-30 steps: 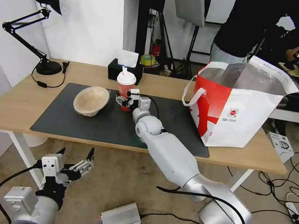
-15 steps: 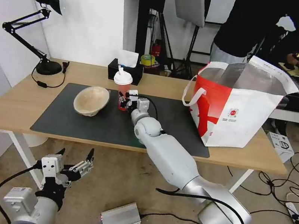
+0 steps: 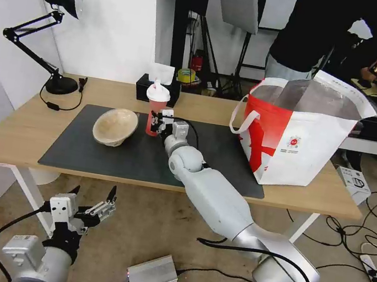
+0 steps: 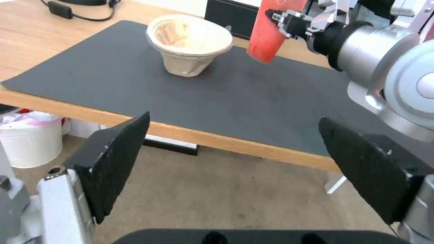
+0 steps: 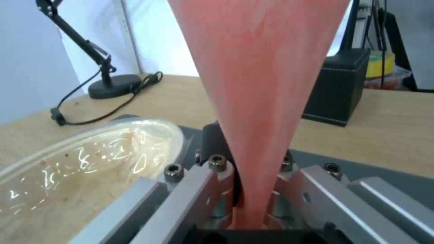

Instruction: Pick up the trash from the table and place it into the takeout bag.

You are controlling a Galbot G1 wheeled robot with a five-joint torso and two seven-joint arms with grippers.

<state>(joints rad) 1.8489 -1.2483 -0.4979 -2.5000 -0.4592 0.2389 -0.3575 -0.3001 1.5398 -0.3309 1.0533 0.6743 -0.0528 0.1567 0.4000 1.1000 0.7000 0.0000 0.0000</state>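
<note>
Right gripper [image 3: 155,122] clamped on red drink cup [image 3: 154,110], raised off dark grey mat [image 3: 100,155]; beige paper bowl [image 3: 115,126] beside. Left gripper [image 3: 92,204] spread, in front of table [image 3: 23,129].

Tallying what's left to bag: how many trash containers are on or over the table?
2: a beige paper bowl on the mat; a red cup in the right gripper. The bag may hide others.

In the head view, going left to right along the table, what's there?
Desk lamp → paper bowl → red cup, lifted off the mat in the right pincer → takeout bag. The left pincer hangs open in front of the table's edge.
</note>
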